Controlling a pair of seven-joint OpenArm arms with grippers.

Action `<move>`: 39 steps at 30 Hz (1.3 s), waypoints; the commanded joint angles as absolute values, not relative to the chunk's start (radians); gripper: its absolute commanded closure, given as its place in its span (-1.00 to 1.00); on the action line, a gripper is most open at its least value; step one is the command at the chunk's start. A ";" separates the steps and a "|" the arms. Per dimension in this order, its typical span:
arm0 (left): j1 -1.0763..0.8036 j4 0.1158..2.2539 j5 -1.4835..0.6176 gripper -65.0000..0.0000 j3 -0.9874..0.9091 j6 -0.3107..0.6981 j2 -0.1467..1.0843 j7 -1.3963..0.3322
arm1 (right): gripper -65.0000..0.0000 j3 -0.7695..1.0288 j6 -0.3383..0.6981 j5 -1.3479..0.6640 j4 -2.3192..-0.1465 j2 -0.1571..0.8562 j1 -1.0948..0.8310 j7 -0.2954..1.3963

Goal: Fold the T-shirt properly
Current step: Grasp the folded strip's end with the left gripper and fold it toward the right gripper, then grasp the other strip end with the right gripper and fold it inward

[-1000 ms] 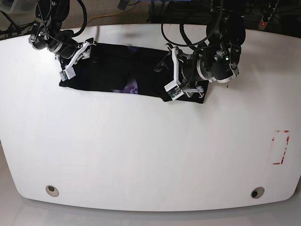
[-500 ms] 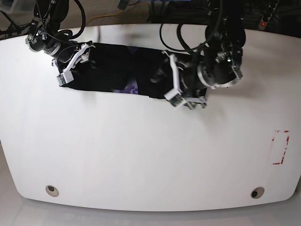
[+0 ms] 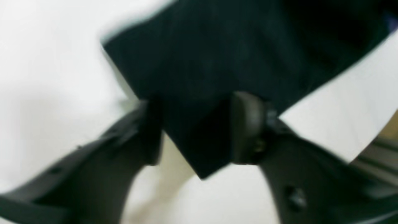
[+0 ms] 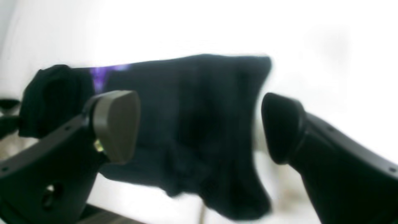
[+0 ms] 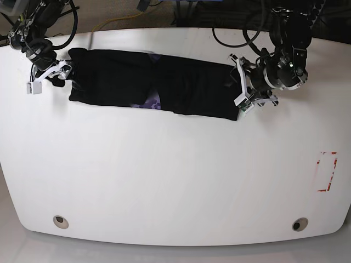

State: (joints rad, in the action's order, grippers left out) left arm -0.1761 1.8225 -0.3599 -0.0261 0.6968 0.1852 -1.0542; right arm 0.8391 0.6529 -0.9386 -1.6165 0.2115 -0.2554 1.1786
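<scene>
Base view: black soft cloth T-shirt [image 5: 153,91] lies as a long band; left gripper [image 5: 239,87] brackets one end, pads apart; right gripper [image 5: 46,75] gapes beside the other.

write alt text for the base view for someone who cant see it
A black T-shirt, folded into a long band, lies across the far side of a white table, with a purple patch showing near its middle. The right gripper is at the band's left end and the left gripper at its right end. A red rectangle outline marks the table's right edge.
</scene>
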 commanded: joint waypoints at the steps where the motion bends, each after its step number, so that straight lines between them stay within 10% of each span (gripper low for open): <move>1: -0.163 1.788 -0.378 0.41 -0.025 0.698 0.186 -1.006 | -0.82 0.851 0.661 -0.955 -1.575 0.248 -0.242 1.178; 6: -0.160 1.699 -0.378 0.79 -0.025 0.698 0.186 -0.993 | -0.82 0.849 0.661 -0.957 -1.520 0.243 -0.242 1.178; 16: -0.177 1.751 -0.384 0.80 -0.027 0.698 0.186 -0.998 | -0.79 0.716 0.659 -0.952 -1.521 0.148 -0.271 1.176; 27: -0.182 1.739 -0.377 0.79 -0.021 0.698 0.179 -0.995 | 0.81 0.711 0.656 -0.800 -1.563 0.107 -0.232 1.175; 39: -0.180 1.653 -0.377 0.79 -0.022 0.698 0.145 -0.960 | 0.98 0.702 0.622 -0.659 -1.949 0.143 -0.231 1.259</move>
State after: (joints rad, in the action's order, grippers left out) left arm -0.1802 1.6505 -0.4080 -0.0212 0.6971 0.1417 -0.9401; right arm 0.6983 0.6212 -0.6514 -1.9118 0.1055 -0.2390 1.2495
